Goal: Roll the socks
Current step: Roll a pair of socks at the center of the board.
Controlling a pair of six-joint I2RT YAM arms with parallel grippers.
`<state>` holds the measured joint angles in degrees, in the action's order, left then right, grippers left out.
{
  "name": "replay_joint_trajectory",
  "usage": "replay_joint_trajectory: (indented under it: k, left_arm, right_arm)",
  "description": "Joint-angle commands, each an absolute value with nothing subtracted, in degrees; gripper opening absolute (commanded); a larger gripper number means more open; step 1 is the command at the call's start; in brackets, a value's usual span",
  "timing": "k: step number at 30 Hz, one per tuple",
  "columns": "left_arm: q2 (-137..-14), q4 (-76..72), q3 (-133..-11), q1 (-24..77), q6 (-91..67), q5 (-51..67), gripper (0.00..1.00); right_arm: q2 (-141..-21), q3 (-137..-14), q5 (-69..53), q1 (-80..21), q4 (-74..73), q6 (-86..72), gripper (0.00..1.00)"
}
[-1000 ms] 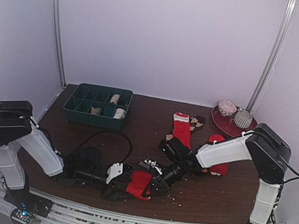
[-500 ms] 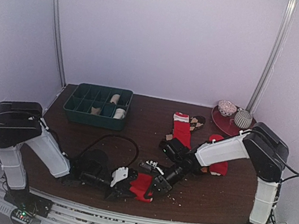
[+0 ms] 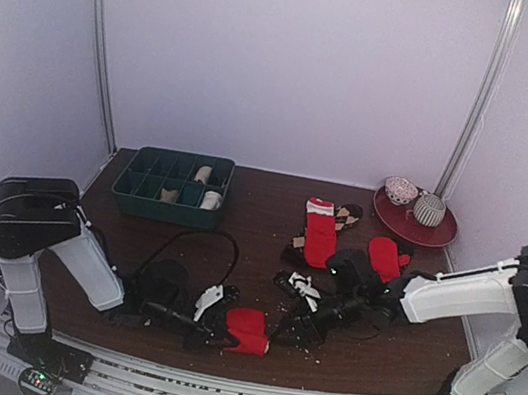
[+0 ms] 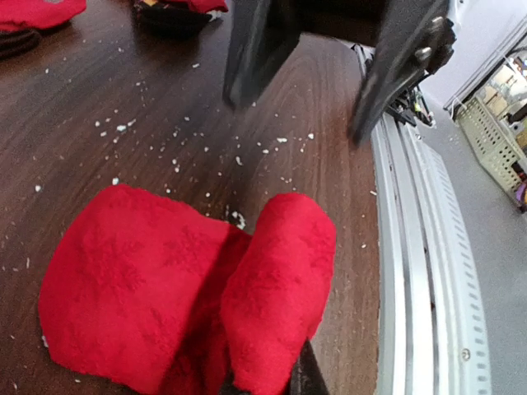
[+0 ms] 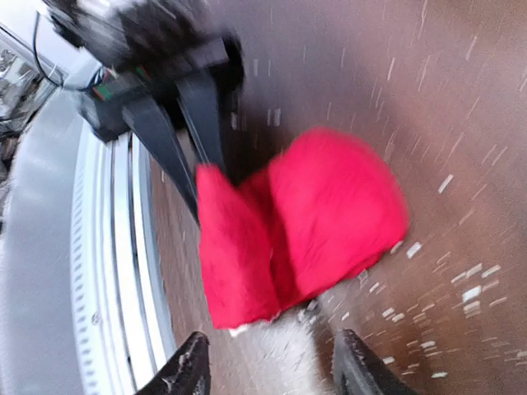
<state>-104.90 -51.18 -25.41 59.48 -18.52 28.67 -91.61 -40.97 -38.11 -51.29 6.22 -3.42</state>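
- Your left gripper [image 4: 263,385] clamps the red soft fabric sock [image 4: 140,280] at its folded-over end; rt gripper [image 5: 272,370] is empty, jaws apart, just beside it.
- Light n floppy imo, so pinch the thick fold.

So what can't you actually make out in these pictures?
- Left wrist: the left gripper is cut off by the bottom edge; only its tips show, pinching the red sock.
- Right wrist: motion blur smears the sock's surface and the left gripper behind it.
- Top: what lies in the tray is too small to name.
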Motion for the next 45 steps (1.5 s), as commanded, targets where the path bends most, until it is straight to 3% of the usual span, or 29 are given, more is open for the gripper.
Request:
replay_joint_trajectory:
  k: [1,10,21,25,33,34,38,43,45]
  left_arm:
    - [-107.22,-40.65,-23.83,58.37,-30.6,33.67,0.0]
    - [-109.98,-30.93,-25.67,56.08,-34.93,34.96,0.0]
    - [-111.63,-31.18,-25.41,55.82,-34.89,35.74,0.0]
    - [-112.26,-31.33,-25.37,55.72,-34.7,36.4,0.0]
    - [-112.52,-32.4,-25.81,55.46,-33.99,37.27,0.0]
    - [-112.0,-32.19,-26.06,55.46,-33.23,36.82,0.01]
    - [-105.78,-30.19,-26.37,55.46,-27.13,31.64,0.25]
    - [-89.49,-30.1,-23.38,55.54,-18.51,18.33,0.41]
    - [-83.46,-34.74,-20.21,56.09,-13.82,15.23,0.51]
  right_arm:
    - [-80.43,-35.37,-21.99,-55.77,24.16,3.21,0.54]
    - [-86.34,-39.0,-8.71,-68.04,16.02,18.24,0.58]
    - [-93.3,-40.18,-4.14,-70.19,16.94,20.47,0.61]
    - [-95.44,-40.6,-4.39,-70.72,17.74,19.88,0.56]
    - [-99.16,-42.11,-8.49,-70.75,15.02,15.69,0.31]
    - [-98.95,-42.29,-9.38,-70.66,14.29,14.66,0.29]
    - [-98.98,-45.09,-15.24,-68.95,6.32,9.68,0.25]
    - [-100.84,-49.39,-25.5,-63.76,-5.79,4.4,0.24]
    - [-102.51,-50.82,-29.77,-61.69,-9.79,3.1,0.24]
